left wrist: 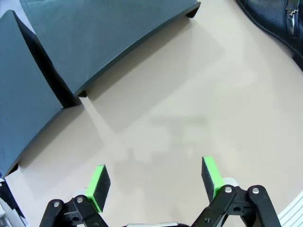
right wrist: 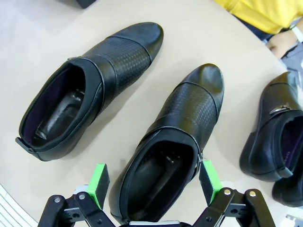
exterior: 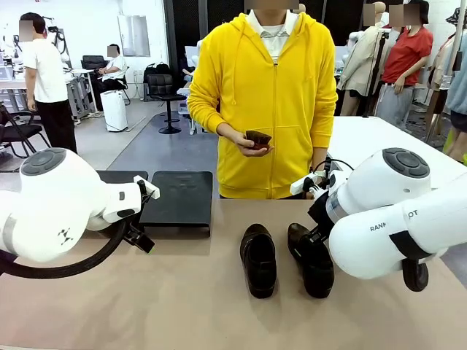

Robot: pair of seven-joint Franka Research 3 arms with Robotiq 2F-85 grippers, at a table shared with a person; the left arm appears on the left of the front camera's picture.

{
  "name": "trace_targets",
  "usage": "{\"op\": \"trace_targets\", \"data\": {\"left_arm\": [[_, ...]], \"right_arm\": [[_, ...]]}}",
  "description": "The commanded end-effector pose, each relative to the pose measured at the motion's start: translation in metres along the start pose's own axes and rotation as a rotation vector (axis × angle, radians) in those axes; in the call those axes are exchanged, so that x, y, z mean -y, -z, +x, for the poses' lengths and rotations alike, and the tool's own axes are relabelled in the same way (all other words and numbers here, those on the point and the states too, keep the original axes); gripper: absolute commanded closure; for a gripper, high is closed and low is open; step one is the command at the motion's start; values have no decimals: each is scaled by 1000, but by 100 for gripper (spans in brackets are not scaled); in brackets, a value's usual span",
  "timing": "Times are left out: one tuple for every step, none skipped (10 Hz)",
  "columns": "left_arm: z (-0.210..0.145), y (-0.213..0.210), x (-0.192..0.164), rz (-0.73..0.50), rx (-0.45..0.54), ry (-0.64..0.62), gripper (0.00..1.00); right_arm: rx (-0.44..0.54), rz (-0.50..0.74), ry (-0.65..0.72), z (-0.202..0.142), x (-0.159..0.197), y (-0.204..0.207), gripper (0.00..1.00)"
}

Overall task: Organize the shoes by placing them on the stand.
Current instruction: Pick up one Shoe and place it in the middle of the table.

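A: How far along is the tidying?
B: Hardly begun, I'd judge. The stand (left wrist: 109, 42) sits ahead of the left pincer (left wrist: 155, 177). It is 2 sloped platforms side by side, and what shows of both is bare.
A: And that pincer?
B: Jaws wide apart, nothing between them, over bare table (left wrist: 189, 109).
A: Where are the shoes (exterior: 258, 259)?
B: On the table by the right pincer (right wrist: 154, 182). Its jaws are spread too, 1 pad on each side of the heel end of the nearest shoe (right wrist: 184, 123). I cannot tell whether they touch it. A 2nd shoe (right wrist: 90, 85) lies just left of it and a 3rd shoe (right wrist: 267, 137) lies off to the right. A dark edge below that may be the 4th.
A: What's left?
B: All of it: every shoe has to go onto the stand.
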State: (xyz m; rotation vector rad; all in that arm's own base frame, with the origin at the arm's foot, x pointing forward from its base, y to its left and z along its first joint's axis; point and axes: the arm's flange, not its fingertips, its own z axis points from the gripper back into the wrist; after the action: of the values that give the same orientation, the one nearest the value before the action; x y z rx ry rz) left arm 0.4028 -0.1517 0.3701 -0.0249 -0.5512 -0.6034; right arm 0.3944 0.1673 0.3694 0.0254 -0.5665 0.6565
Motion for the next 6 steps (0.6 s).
{"op": "trace_targets", "data": {"left_arm": [[0,0,0,0,1,0,0],[0,0,0,0,1,0,0],[0,0,0,0,1,0,0],[0,0,0,0,1,0,0],[0,0,0,0,1,0,0],[0,0,0,0,1,0,0]], "right_arm": [[2,0,1,0,0,0,0],[2,0,1,0,0,0,0],[2,0,1,0,0,0,0],[2,0,1,0,0,0,0],[2,0,1,0,0,0,0],[2,0,1,0,0,0,0]]}}
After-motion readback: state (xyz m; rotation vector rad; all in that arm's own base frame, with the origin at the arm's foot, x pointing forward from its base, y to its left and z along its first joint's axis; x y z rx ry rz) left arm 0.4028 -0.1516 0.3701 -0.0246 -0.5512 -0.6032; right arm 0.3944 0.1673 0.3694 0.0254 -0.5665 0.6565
